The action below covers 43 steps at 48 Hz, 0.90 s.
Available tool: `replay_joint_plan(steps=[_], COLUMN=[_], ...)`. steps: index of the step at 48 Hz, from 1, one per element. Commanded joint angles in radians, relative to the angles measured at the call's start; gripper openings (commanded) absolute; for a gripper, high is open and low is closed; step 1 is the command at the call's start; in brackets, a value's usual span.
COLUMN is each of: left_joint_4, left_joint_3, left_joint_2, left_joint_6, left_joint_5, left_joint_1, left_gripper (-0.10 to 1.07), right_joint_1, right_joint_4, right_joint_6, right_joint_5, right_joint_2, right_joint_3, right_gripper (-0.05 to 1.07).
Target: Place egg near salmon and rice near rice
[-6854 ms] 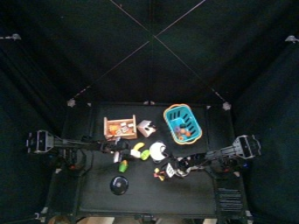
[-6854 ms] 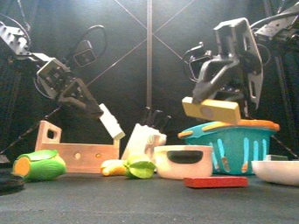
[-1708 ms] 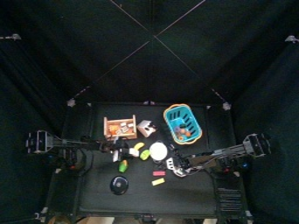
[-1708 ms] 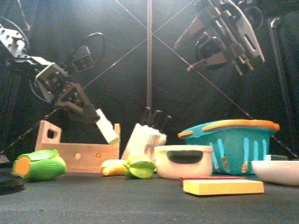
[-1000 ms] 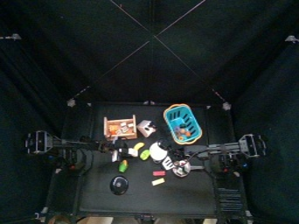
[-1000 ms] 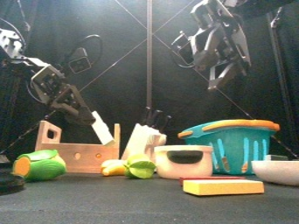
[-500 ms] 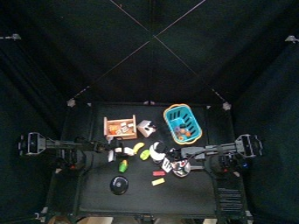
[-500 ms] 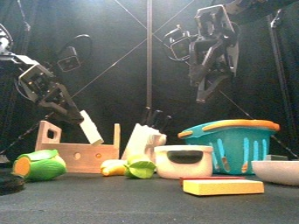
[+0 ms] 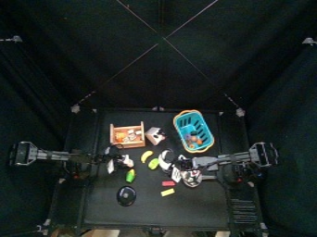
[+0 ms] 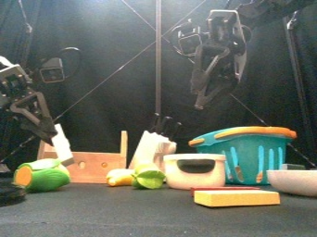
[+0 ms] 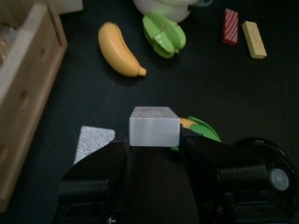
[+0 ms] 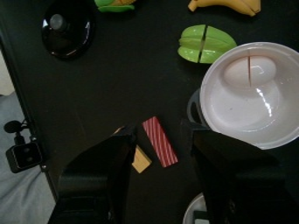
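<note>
Flat yellow egg (image 10: 239, 197) lying free on the table (image 10: 148, 218) beside a red strip (image 12: 159, 141), below the empty, wide-spread right hand (image 10: 202, 91), left hand (image 11: 153, 156) clamped on a grey-white block (image 11: 155, 127) near the wooden tray (image 10: 84, 165).

On the black table (image 10: 124, 196) lies a flat bright-yellow egg (image 10: 235, 197). A red strip (image 12: 160, 141) bears paler stripes. The basket (image 10: 243, 152) is teal-blue with an orange rim. A pale wooden crate (image 10: 89, 163) stands at left, beside a yellow banana (image 11: 119, 49) and a lime-green split piece (image 11: 165, 34). The bowl (image 12: 254, 92) is white, and the lid (image 12: 66, 33) glossy black.
</note>
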Motion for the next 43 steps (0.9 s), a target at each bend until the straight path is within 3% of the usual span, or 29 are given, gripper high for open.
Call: replay_joint_plan(steps=[1,25,37,43], left_joint_4=[-0.015,0.031,0.018,0.018], left_joint_3=[-0.003,0.029,0.025,0.021], left_joint_2=[0.0,0.026,0.083,0.103], left_joint_6=[0.003,0.002,0.003,0.002], left_joint_5=[0.041,0.075,0.077,0.08], left_joint_1=[-0.002,-0.006,-0.012,-0.012], left_gripper=[0.57,0.58,0.78,0.82], right_joint_1=[-0.003,-0.008,-0.009,-0.009], right_joint_4=[-0.003,-0.005,-0.002,0.0], right_joint_6=[0.003,0.005,0.006,0.006], right_joint_5=[-0.012,-0.012,-0.006,-0.005], right_joint_2=[-0.011,0.02,0.02,0.02], right_joint_3=[-0.003,-0.005,-0.009,-0.008], right_gripper=[0.81,0.81,0.81,0.81])
